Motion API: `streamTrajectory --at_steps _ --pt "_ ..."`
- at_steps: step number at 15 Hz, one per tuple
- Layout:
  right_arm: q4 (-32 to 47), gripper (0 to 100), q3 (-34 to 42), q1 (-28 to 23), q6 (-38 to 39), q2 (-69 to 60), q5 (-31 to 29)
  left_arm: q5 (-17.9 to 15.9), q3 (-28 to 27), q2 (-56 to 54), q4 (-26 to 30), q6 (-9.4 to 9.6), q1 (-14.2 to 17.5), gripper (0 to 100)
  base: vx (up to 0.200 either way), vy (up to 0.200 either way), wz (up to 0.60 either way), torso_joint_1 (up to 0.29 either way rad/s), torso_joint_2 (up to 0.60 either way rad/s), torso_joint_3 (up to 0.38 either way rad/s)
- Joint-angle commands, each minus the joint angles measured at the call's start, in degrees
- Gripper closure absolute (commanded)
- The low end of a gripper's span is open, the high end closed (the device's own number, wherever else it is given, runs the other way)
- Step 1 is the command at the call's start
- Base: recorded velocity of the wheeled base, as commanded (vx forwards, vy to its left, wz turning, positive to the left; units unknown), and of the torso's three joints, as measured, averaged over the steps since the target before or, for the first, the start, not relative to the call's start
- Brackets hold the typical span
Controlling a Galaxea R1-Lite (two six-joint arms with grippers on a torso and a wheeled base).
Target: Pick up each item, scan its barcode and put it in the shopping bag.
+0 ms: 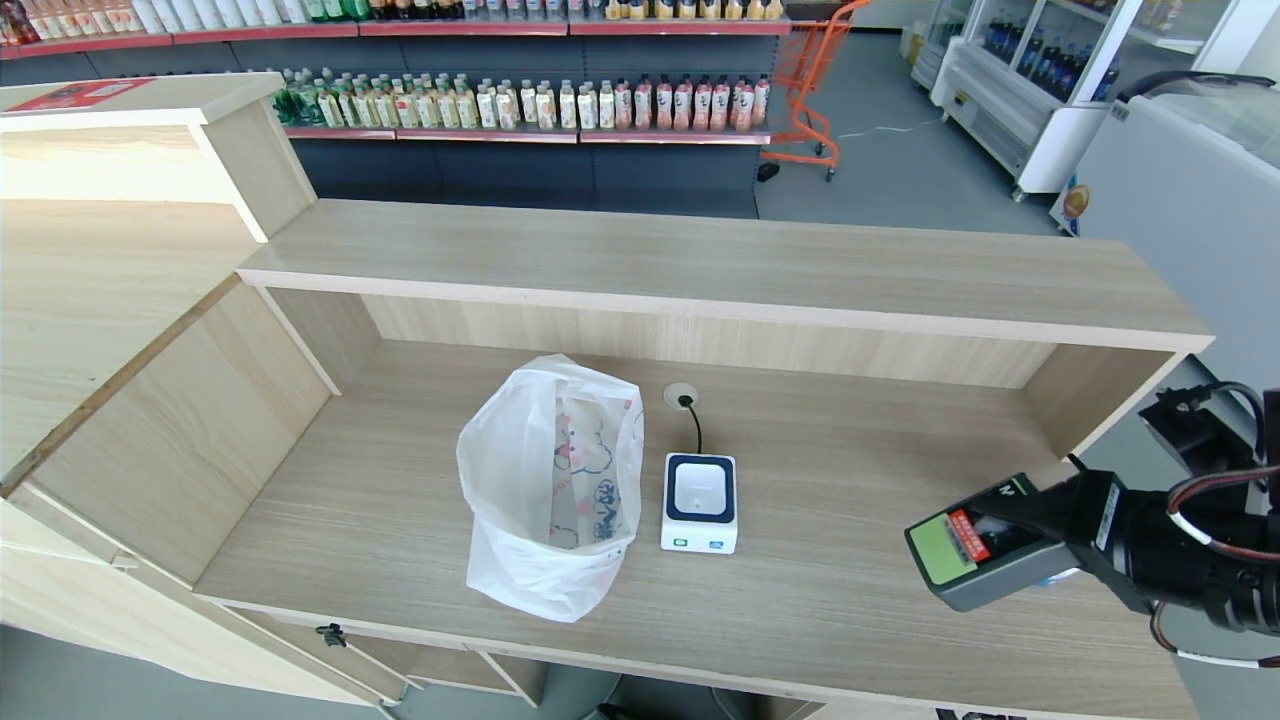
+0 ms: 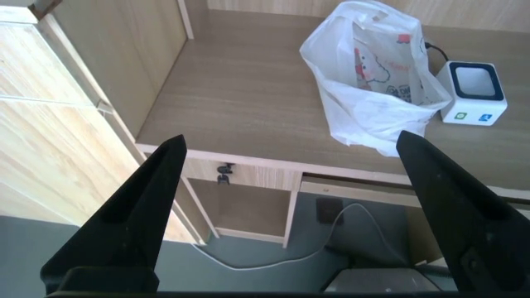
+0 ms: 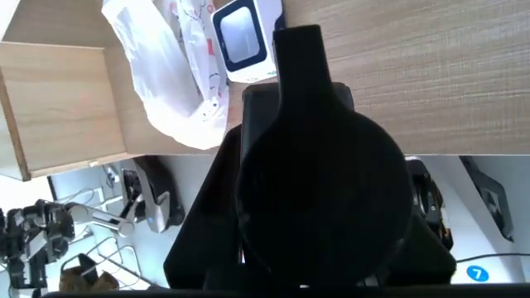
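Wooden checkout counter point(image 1: 820, 600) in a shop: over its right end the right gripper point(image 1: 1010, 535) clamps a grey box point(image 1: 965, 555) with a green and red label. Well to that gripper's left sits the white barcode scanner point(image 1: 699, 502). Just left of it stands the open shopping bag point(image 1: 545, 490), a printed packet point(image 1: 590, 470) inside. The left gripper point(image 2: 290, 149) hangs spread and empty, short of the counter's front edge.

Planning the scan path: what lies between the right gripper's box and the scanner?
Nothing: bare countertop from box to scanner, in the head view.
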Motion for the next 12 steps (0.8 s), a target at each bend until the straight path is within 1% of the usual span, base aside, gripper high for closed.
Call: streamTrajectory --at_steps 1,6,8,10,11,12 --pt "-0.10 100 0.43 -0.12 0.07 -0.39 0.03 -0.05 0.00 -0.02 0.00 0.15 0.02 0 0.200 0.200 0.00 0.007 0.00 0.002" --pt "-0.19 100 0.61 -0.20 -0.28 -0.04 -0.32 -0.05 0.00 -0.02 0.00 -0.03 0.02 0 0.200 0.200 0.00 0.003 0.00 0.002" --pt "-0.19 100 0.69 -0.12 -0.37 0.84 -2.17 0.04 0.00 -0.02 0.00 -0.03 0.02 0 0.200 0.200 0.00 0.012 0.01 0.000" --pt "-0.10 100 0.96 0.15 -2.39 1.72 -2.17 -0.05 0.00 -0.02 0.00 0.06 0.02 0 0.200 0.200 0.00 0.005 0.00 0.002" --pt "-0.19 100 2.72 0.15 -8.90 3.39 -2.43 0.04 0.00 -0.02 0.00 -0.11 0.02 0 0.000 0.000 0.00 0.000 0.00 0.000" --pt "-0.19 100 4.30 0.15 -13.56 4.44 -3.66 -0.05 0.00 -0.02 0.00 -0.11 0.02 0 0.000 0.000 0.00 0.000 0.00 0.000"
